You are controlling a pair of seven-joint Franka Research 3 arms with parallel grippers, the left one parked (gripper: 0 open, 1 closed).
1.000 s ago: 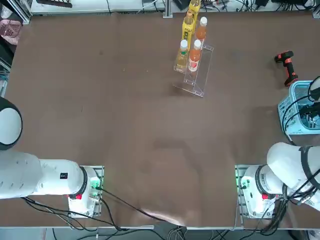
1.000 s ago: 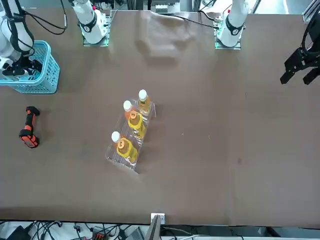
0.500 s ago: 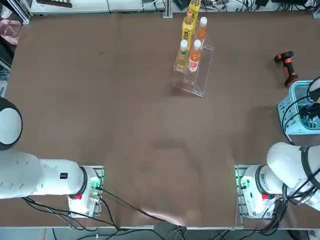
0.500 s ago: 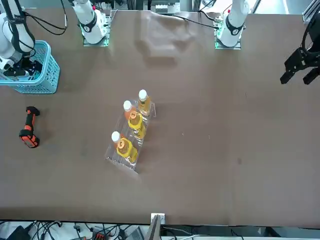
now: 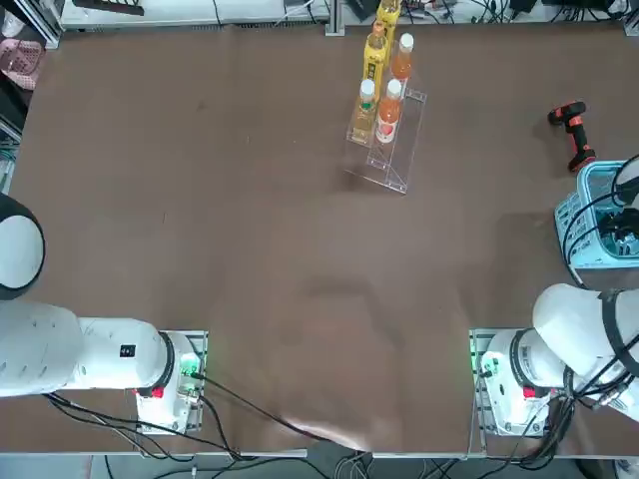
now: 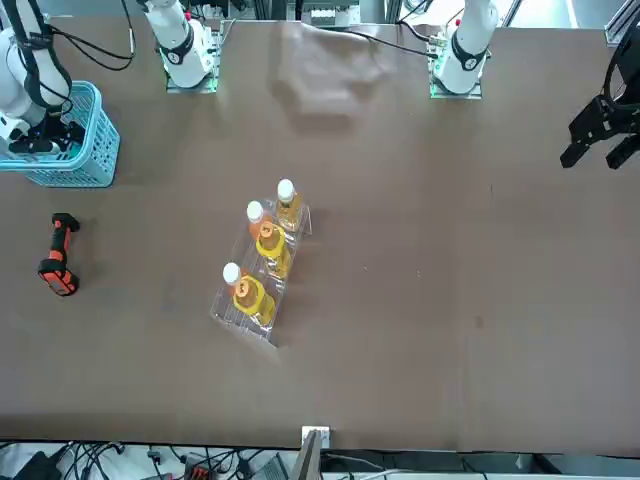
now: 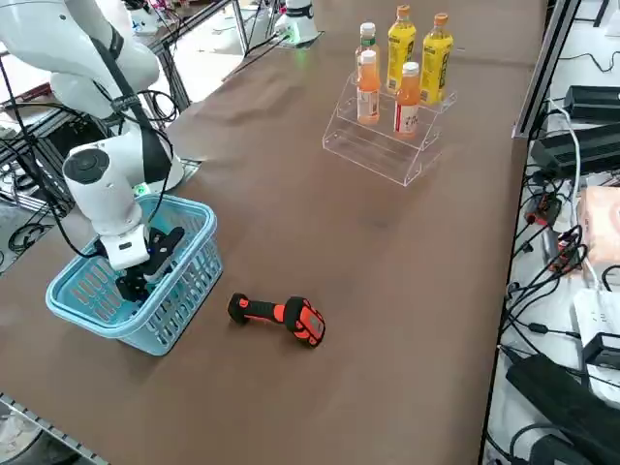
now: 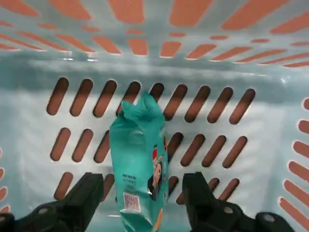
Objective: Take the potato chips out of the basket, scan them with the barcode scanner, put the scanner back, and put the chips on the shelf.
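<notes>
The potato chips (image 8: 138, 159) are a slim teal packet lying flat on the basket's slotted floor (image 8: 231, 77). My right gripper (image 8: 141, 200) is open down inside the basket, one finger on either side of the packet and neither pressing it. From the side, the gripper (image 7: 136, 281) reaches into the light blue basket (image 7: 184, 281) and hides the chips. The black and orange barcode scanner (image 7: 281, 315) lies on the table just beyond the basket. The clear stepped shelf (image 7: 378, 150) stands farther off.
Several orange and yellow drink bottles (image 5: 384, 90) fill the shelf (image 5: 394, 150). The basket (image 5: 584, 215) sits at the table's right edge with the scanner (image 5: 574, 130) behind it. Cables and boxes lie off the table's far edge.
The right wrist has shifted only slightly inside the basket. Its fingers have stayed open, and the scanner, shelf and bottles have not moved.
</notes>
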